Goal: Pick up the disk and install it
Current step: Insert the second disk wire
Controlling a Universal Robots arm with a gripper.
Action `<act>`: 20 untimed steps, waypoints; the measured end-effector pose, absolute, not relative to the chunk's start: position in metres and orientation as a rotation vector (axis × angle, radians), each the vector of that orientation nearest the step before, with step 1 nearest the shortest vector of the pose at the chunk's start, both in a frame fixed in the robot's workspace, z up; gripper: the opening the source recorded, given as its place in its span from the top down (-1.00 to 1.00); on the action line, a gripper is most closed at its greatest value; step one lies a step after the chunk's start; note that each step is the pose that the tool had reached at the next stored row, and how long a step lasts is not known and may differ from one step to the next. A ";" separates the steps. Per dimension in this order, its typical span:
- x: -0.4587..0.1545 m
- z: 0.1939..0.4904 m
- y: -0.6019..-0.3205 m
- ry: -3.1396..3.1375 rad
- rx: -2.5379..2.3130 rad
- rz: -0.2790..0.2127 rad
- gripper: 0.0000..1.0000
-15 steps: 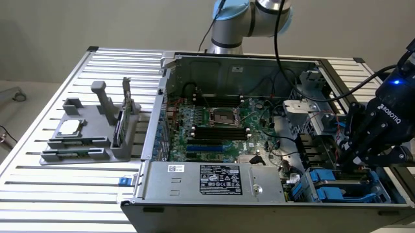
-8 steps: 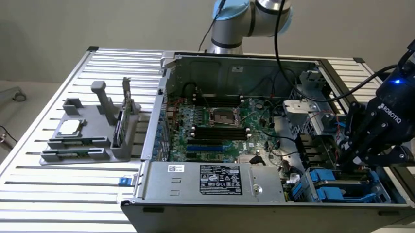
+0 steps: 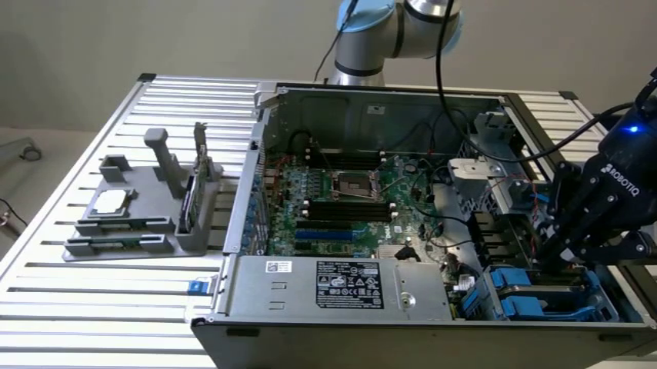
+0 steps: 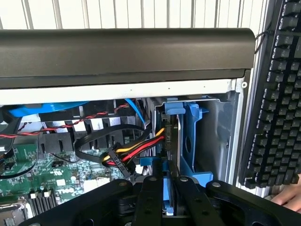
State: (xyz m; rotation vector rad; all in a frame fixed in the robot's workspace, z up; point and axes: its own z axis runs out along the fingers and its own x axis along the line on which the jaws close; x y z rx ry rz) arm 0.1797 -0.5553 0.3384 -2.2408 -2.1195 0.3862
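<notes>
Far off on the exterior view's left of the gripper (image 3: 559,257), a grey fixture (image 3: 134,219) is seen on the slatted table (image 3: 61,307). Nearer, the open case (image 3: 308,338) is laid flat, with the motherboard (image 3: 339,200) and power supply (image 3: 328,284) exposed. The gripper is lowered into the drive bay at the case's far end on the exterior view's right, just beside the blue caddies (image 3: 524,296).

In the wrist view, the gripper (image 4: 167,182) is closed to a narrow gap and the disk (image 4: 172,141) is clamped edge-on between its fingers (image 4: 151,188), standing upright in the bay within its blue bracket (image 4: 190,136). Coloured cables (image 4: 136,151) are touching the disk's side. Beyond the case wall, a keyboard (image 4: 275,94) and part of a hand (image 4: 290,197) are seen.
</notes>
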 end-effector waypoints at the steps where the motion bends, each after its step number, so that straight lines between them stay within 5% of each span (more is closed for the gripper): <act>1: 0.180 0.338 -0.556 -2.119 -2.241 0.387 0.67; 20: 0.180 0.337 -0.556 -2.119 -2.240 0.387 0.67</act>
